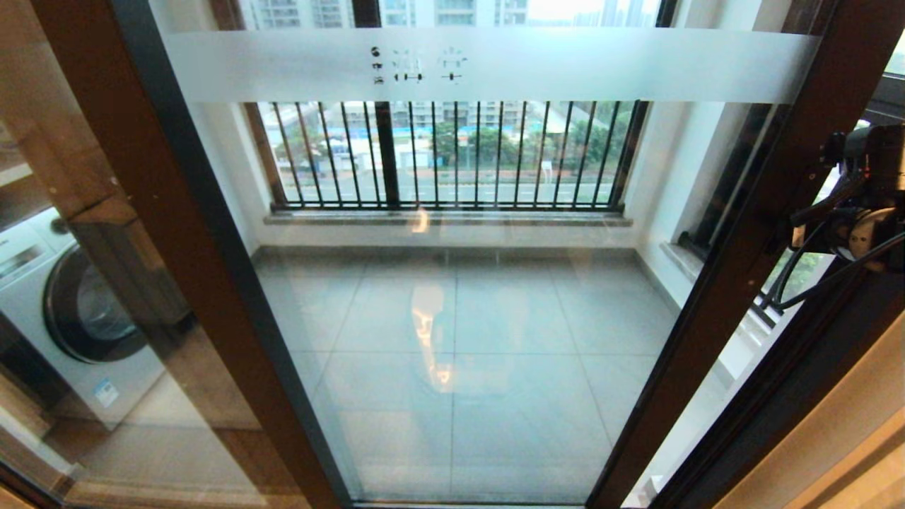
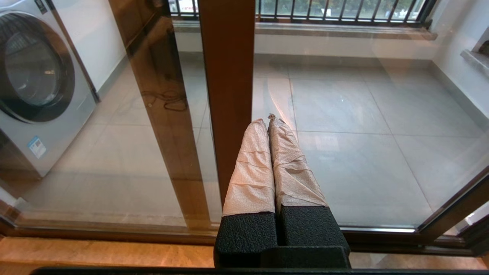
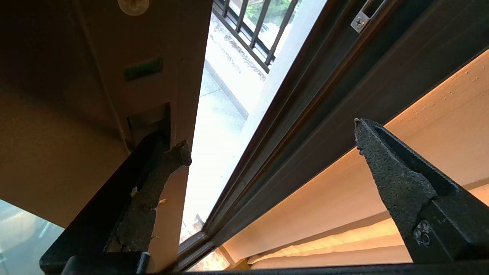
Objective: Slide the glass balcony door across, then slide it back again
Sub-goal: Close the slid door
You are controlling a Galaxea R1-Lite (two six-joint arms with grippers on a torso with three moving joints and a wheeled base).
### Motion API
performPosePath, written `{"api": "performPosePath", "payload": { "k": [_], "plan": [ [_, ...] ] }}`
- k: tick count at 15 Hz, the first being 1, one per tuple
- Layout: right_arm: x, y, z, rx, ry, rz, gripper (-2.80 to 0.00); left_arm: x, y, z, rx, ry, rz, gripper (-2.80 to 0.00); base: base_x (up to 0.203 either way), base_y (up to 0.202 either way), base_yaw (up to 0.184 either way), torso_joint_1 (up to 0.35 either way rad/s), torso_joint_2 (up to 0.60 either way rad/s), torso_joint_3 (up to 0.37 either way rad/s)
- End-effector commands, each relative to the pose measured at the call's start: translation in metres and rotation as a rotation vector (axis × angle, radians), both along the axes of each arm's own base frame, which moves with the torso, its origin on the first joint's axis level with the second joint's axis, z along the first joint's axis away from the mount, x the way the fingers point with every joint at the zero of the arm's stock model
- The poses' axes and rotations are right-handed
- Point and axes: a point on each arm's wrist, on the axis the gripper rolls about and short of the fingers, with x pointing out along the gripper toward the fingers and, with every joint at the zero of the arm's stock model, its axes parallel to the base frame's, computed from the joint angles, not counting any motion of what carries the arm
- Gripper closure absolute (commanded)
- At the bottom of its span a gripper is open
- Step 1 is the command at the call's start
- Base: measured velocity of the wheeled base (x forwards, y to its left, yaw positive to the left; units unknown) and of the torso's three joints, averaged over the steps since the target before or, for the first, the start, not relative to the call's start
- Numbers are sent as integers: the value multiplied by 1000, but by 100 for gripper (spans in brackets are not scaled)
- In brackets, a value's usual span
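Note:
The glass balcony door (image 1: 459, 297) fills the head view, a clear pane in a dark brown frame with a frosted band (image 1: 495, 67) across the top. My right gripper (image 3: 271, 135) is open at the door's right stile (image 1: 742, 247). One finger (image 3: 160, 168) reaches into the recessed handle slot (image 3: 149, 118); the other finger (image 3: 389, 172) hangs free over the jamb side. A bright gap (image 3: 217, 114) shows between stile and jamb. My left gripper (image 2: 267, 119), with taped fingers pressed together, is shut on nothing, low in front of the door's other stile (image 2: 227, 76).
A white washing machine (image 1: 78, 311) stands behind the neighbouring glass panel on the left. Beyond the door lie a tiled balcony floor (image 1: 495, 396) and a black railing (image 1: 452, 155). The dark jamb (image 3: 305, 114) and pale wall (image 3: 363, 198) lie close on the right.

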Motion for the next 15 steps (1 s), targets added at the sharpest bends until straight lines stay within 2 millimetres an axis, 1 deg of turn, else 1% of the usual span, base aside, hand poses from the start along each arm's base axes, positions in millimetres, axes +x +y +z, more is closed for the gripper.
{"api": "performPosePath", "payload": {
  "k": [1,15],
  "plan": [
    [2,-4,-3,-2,6,-18,-280,0,0,0,0,3,0,0,0,0,0,0,0,0],
    [-4,-3,4,-6,-12,-19,-280,0,0,0,0,2,0,0,0,0,0,0,0,0]
  ]
}}
